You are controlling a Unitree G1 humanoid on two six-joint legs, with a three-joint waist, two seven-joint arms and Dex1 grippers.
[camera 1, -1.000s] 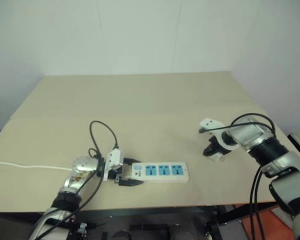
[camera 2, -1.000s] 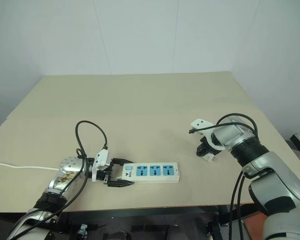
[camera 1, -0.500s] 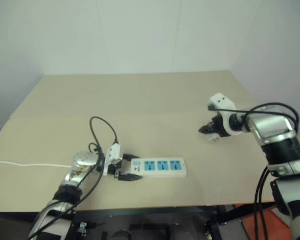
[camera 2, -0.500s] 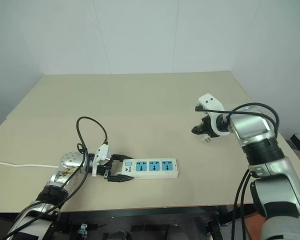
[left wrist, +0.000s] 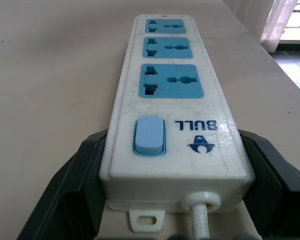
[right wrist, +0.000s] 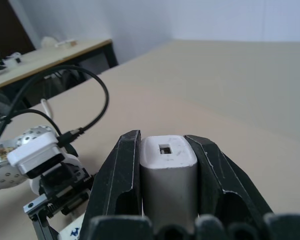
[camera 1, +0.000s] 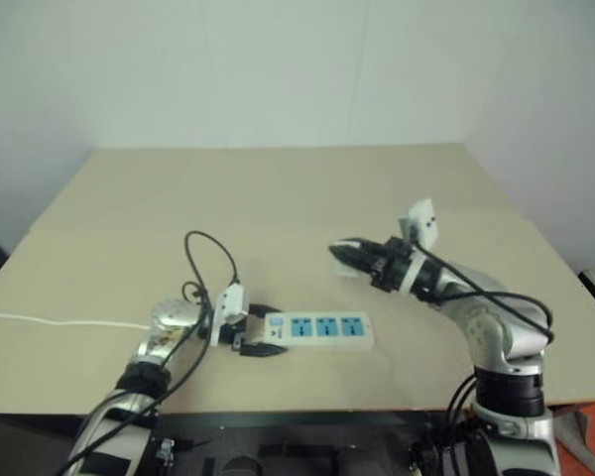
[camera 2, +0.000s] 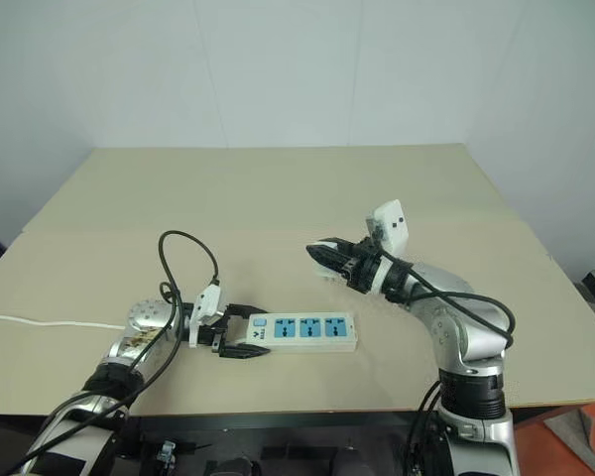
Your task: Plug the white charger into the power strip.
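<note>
Charger aloft, strip pinned, not yet plugged.
Right gripper (camera 2: 322, 256) jaws clamp the white charger (right wrist: 168, 172) above the surface, far-right of the power strip (camera 2: 302, 332); left gripper (camera 2: 240, 335) jaws grasp the strip's switch end. Alignment and insertion remain.

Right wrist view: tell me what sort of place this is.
Probably a bare lab or test room: a plain tan table against blank white walls, and a second desk with small items on it to the side. Nothing homely in sight.
</note>
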